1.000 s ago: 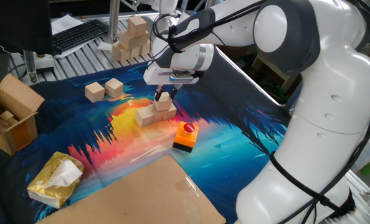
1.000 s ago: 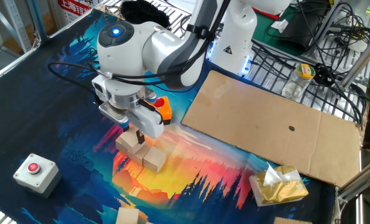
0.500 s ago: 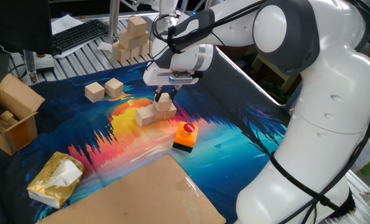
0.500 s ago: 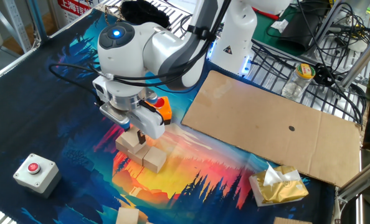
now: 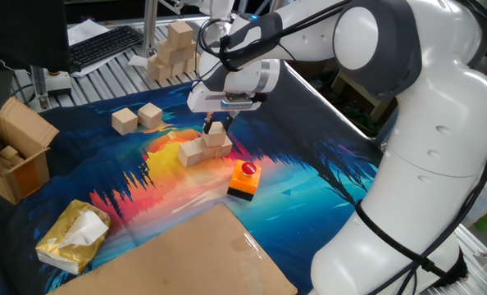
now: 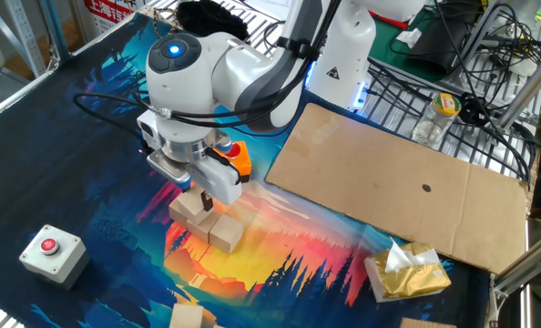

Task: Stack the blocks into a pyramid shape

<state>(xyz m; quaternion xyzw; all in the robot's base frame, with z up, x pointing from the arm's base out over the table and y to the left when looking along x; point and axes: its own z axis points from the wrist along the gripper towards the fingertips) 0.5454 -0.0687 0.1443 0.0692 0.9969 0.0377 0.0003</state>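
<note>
The gripper (image 5: pixel 216 124) holds a block (image 5: pixel 216 129) clamped between its fingers on top of the two base blocks (image 5: pixel 204 147) on the mat (image 5: pixel 309 176), apparently placing the pyramid's second tier. Next it likely must release it. Two spare blocks (image 5: pixel 137 119) wait close together.

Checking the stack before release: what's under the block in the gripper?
Two base blocks side by side lie under the held block. It rests on them.
</note>
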